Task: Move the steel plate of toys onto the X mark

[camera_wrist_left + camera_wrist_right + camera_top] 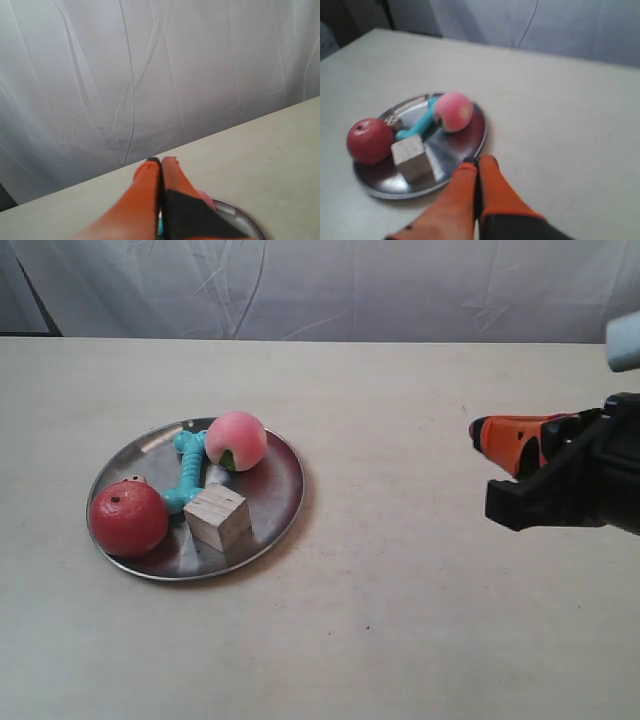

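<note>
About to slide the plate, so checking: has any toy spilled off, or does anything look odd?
Nothing stands out: the apple, peach, bone and cube all sit within the steel plate, none spilled.

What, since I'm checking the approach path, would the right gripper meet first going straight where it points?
Probably the near rim of the steel plate; the right gripper, shut, points at it, the peach just beyond. Its height is unclear, so it could clear the rim and meet the peach.

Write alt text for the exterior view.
A steel plate on a pale table holds a red apple, pink peach, turquoise bone and wooden cube. At the view's right, an arm's orange-fingered gripper hangs apart from the plate.
</note>
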Robot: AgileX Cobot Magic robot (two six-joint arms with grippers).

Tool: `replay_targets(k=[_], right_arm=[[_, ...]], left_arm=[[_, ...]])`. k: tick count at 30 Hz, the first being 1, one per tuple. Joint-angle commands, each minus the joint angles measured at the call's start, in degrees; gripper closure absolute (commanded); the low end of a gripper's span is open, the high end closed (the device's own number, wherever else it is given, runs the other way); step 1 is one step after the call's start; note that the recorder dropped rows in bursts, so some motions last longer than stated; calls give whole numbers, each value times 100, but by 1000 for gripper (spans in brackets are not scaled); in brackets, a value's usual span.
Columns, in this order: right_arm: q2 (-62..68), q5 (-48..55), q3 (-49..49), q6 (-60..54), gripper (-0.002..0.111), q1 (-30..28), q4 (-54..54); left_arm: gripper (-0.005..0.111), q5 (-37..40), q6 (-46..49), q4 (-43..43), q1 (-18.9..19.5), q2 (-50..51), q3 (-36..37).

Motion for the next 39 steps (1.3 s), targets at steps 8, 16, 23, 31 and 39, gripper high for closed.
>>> replay_targets(k=[8,16,23,31,39], right_arm=[[-1514,-3253,1792,-25,108,27,-2697],[-1956,-3025,2166,-25,108,27,-2697],[-2069,-2927,2178,-25,108,27,-2697],[-3607,-2865,2402,-25,108,-739,-2697],[-4542,-2823,2541,-25,108,-2033,-2697]], left_arm=[[107,12,-28,10,-35,-49,23],[107,51,-28,-1,-35,-49,23],[107,263,-28,22,-35,-49,23],[107,264,-28,34,-35,-49,23],[107,264,-28,24,1291,-52,39]])
